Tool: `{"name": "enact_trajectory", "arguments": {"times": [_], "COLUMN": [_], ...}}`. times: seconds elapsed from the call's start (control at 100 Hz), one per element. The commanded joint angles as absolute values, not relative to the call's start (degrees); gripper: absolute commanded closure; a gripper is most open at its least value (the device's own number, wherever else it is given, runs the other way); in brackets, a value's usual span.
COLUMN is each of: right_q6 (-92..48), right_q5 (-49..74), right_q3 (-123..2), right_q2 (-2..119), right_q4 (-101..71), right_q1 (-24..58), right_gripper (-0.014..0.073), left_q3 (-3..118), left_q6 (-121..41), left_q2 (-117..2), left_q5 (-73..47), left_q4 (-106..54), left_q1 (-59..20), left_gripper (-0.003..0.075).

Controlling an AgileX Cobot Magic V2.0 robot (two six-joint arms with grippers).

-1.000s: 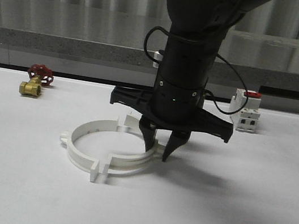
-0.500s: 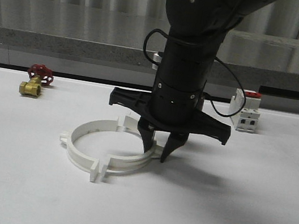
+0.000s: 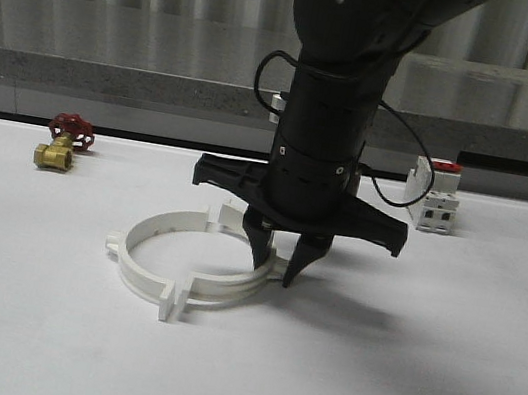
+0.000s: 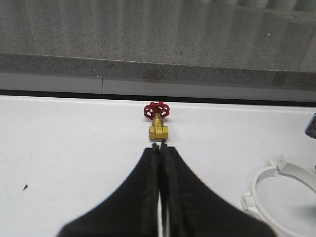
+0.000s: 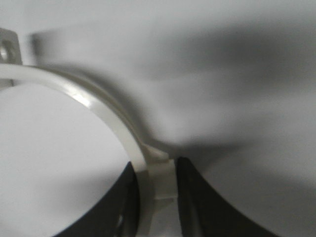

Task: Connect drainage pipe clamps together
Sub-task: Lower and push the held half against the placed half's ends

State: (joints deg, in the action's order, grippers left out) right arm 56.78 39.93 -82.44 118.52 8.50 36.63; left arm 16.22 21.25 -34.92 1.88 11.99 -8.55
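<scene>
1. My right gripper [image 3: 273, 265] stands tip-down over the right side of the ring. In the right wrist view its fingers [image 5: 123, 197] are drawn narrow, one inside and one outside the band, pinching the small outer tab of the right clamp half [image 5: 106, 116].
2. Over the last second the gripper has barely shifted. The near flanges of the two drainage pipe clamps [image 3: 194, 265] stood slightly apart then; now they look nearly together. I judge the halves are being pressed into a ring, with the joint not yet proven.
3. The ring lies near the middle of the white table [image 3: 435, 388], well apart from its edges.
4. My left gripper [image 4: 159, 163] is pressed closed on nothing, pointing toward the brass valve [image 3: 63, 144] near the table's far left edge. The white breaker [image 3: 433, 195] sits toward the far right.
5. The far flanges are in view left of the gripper, with a small gap between them; the right wrist view is blurred.
</scene>
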Motion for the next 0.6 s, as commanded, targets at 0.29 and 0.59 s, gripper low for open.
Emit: {"name": "enact_trajectory", "arguments": {"times": [0.29,0.59], "right_q6": [56.57,56.57], "right_q5": [39.80,39.72], "right_q3": [-83.94,-83.94], "right_q2": [115.87,115.87], "right_q4": [8.20,8.15], "right_q1": [37.27,37.27], "right_gripper": [0.0571,0.0571], "left_q3": [17.87,17.87], "left_q6": [21.56,21.56], "left_q2": [-34.90,-34.90], "left_q5": [6.16,6.16], "left_q4": [11.83,11.83], "left_q1": [-8.44,-8.44], "left_gripper": [0.0740,0.0740]}}
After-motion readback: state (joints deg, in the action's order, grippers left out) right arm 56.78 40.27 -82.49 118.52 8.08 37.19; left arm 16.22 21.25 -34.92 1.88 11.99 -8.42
